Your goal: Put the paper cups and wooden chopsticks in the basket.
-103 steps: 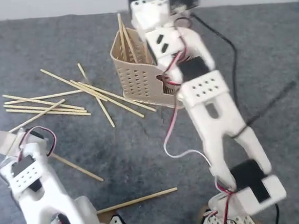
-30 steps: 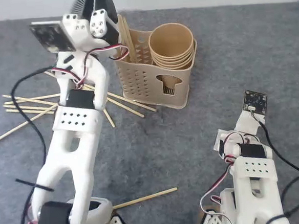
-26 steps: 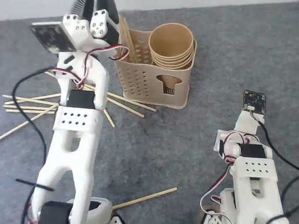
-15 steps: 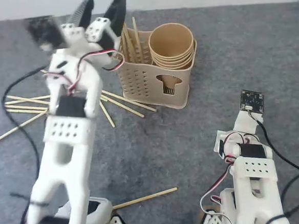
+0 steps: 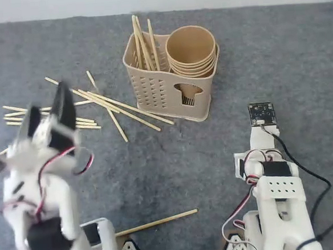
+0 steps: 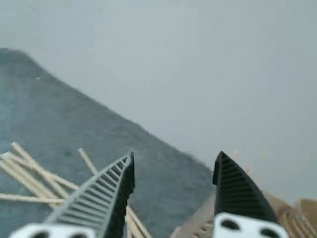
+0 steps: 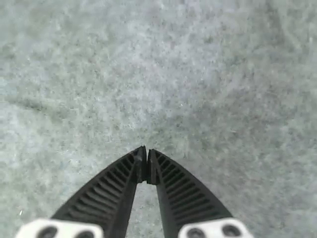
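1. High view, far middle of the grey worktop (image 5: 299, 64): one tan perforated basket (image 5: 170, 90), standing upright.
2. One nested stack of paper cups (image 5: 190, 43), upright inside the right part of the basket, rims above the basket wall.
3. Several stowed chopsticks (image 5: 142, 43), standing on end and leaning in the left part of the basket, tips well above its rim.
4. One scatter of loose chopsticks (image 5: 105, 106), lying flat on the worktop to the left of the basket. Some cross one another, and the nearest ends lie just beside the basket's base. The left wrist view shows part of the scatter (image 6: 29, 171).
5. One single chopstick (image 5: 156, 223), flat on the worktop at the near side between the two arm bases, well apart from the scatter.
6. One left end effector (image 5: 47, 106), raised near the loose chopsticks, black fingers spread wide apart and holding nothing. The left wrist view (image 6: 176, 156) shows the same gap.
7. One right end effector (image 7: 147, 166), fingers together tip to tip with nothing between them, over bare worktop. The right arm (image 5: 274, 192) sits at the near right, well apart from the basket.
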